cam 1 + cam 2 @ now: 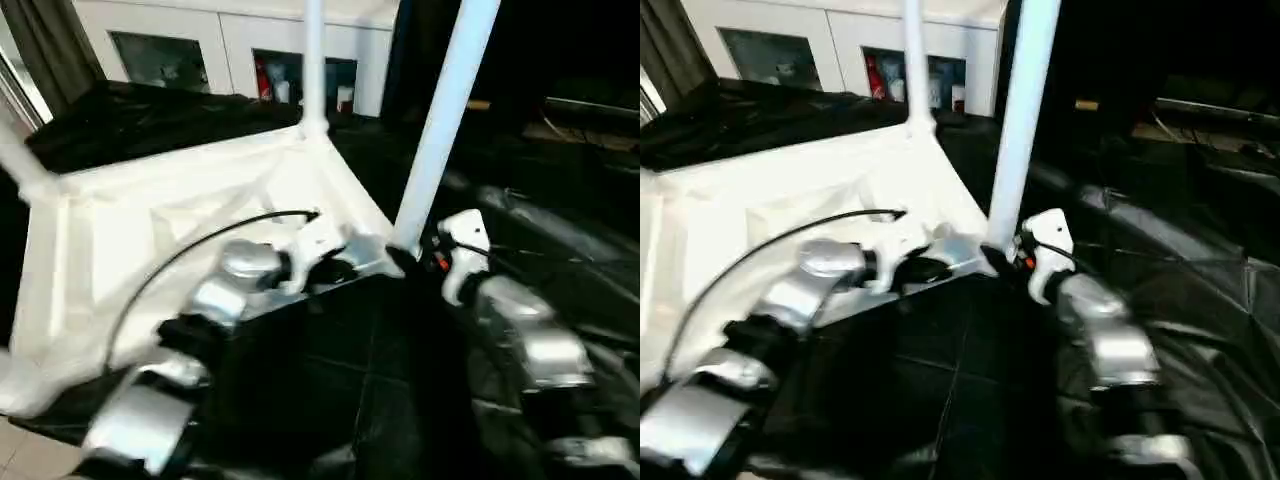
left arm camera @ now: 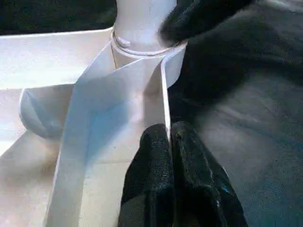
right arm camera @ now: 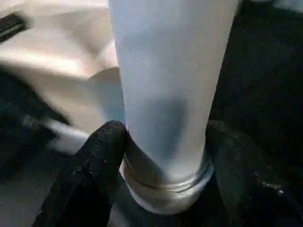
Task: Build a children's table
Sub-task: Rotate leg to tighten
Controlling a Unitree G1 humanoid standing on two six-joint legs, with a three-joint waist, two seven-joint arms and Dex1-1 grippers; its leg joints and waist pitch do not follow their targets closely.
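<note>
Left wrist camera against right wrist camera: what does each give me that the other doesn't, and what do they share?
Left wrist view: the left gripper shut on the tabletop's thin raised rim, a little short of the corner socket.
Right wrist view: a close look at the leg and the grey ring at its base, with the right gripper astride it.
Both: the base of that same leg standing in the corner socket.

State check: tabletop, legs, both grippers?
tabletop: upside down on the black table, rim up
near leg: upright in corner socket
far leg: upright in socket
left gripper: shut on tabletop rim
right gripper: fingers either side of near leg's base
</note>
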